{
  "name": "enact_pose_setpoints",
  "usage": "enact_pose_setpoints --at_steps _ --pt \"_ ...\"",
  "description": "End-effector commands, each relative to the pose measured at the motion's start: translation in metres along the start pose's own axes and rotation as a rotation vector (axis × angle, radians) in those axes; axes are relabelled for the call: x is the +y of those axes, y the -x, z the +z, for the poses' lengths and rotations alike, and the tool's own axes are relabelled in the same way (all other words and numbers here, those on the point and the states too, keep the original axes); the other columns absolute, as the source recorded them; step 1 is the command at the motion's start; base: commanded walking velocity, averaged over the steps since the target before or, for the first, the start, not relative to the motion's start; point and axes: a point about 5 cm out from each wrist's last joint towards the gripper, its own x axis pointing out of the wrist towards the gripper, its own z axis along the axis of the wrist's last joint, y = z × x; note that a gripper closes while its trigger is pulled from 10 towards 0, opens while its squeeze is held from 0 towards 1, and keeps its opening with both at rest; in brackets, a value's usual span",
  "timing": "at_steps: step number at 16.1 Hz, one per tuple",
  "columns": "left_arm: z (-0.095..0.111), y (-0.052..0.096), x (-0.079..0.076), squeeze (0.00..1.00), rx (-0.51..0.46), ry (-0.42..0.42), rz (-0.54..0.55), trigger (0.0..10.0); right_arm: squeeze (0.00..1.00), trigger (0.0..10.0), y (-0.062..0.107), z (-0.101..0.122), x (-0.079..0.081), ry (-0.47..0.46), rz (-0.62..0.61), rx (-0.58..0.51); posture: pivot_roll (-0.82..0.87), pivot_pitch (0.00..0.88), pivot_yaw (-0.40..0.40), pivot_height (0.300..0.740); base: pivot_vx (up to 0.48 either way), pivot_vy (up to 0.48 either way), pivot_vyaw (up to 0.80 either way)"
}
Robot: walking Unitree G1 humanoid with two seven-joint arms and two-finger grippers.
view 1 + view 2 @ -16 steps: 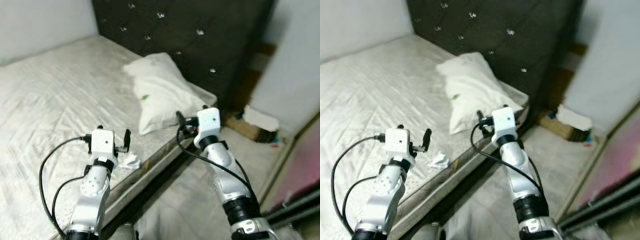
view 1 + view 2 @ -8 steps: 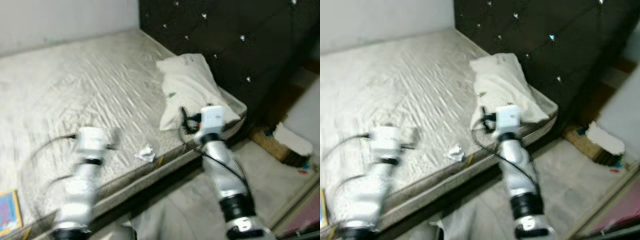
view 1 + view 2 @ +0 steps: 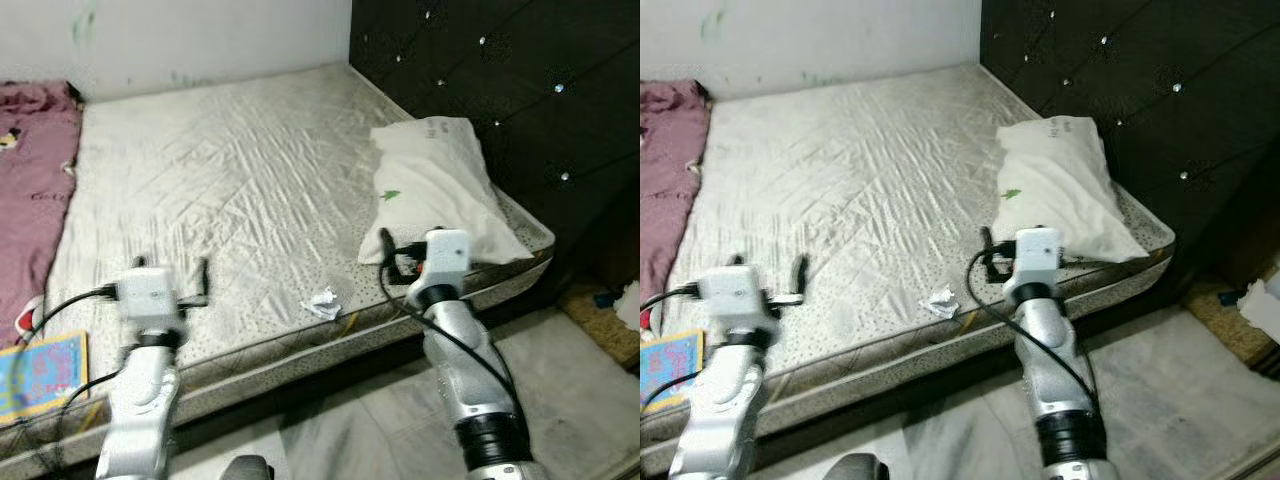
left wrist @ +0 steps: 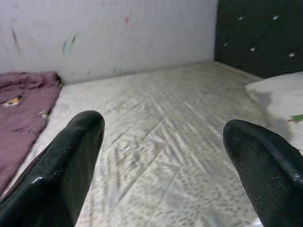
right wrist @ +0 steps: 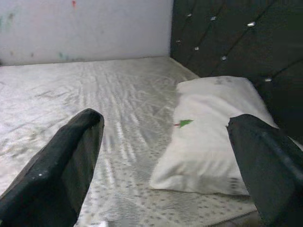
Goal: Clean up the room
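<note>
A small crumpled white paper lies near the front edge of the bare grey mattress. At the head end rests a white pillow with a small green mark. My left gripper hovers open over the mattress's front edge, left of the paper, with nothing between its fingers. My right gripper is open and empty too, held just in front of the pillow's lower corner and to the right of the paper.
A maroon blanket covers the mattress's left side, and a colourful book lies at its front left corner. A dark tufted headboard stands at the right. Grey tiled floor runs along the bed, with clutter at far right.
The camera has swung left, so the bed now sits more centrally and the blanket and book have come into view. Both grippers stay open and empty.
</note>
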Motion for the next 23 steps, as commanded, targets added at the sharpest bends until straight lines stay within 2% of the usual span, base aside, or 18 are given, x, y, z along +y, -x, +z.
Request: enact_pose_setpoints --at_steps 1,3,11,16,23 --pt "0.001 -0.003 0.005 0.0 0.014 -0.012 0.031 10.0 0.0 10.0 -0.001 0.004 0.001 -0.008 0.001 -0.01 0.15 0.0 -0.04 0.74 0.0 0.0 0.0" --pt "0.002 -0.003 0.001 0.0 0.018 0.021 -0.018 10.0 0.0 10.0 0.0 0.004 0.001 -0.005 0.007 -0.003 0.15 0.0 -0.042 0.74 0.0 0.0 0.0" --pt "0.002 -0.004 -0.004 0.0 0.011 0.024 -0.05 10.0 0.0 10.0 -0.003 0.006 0.006 0.013 0.038 -0.003 0.15 0.0 -0.052 0.74 0.0 0.0 0.0" --pt "-0.001 -0.003 -0.004 0.0 0.022 0.025 -0.055 10.0 0.0 10.0 -0.005 0.007 0.009 0.007 0.046 -0.004 0.15 0.0 -0.047 0.74 0.265 0.0 0.0" --pt "0.0 -0.01 -0.01 0.0 0.02 0.03 -0.078 10.0 0.0 10.0 -0.007 0.009 0.009 0.01 0.04 -0.011 0.13 0.0 -0.038 0.74 0.296 0.0 0.0"
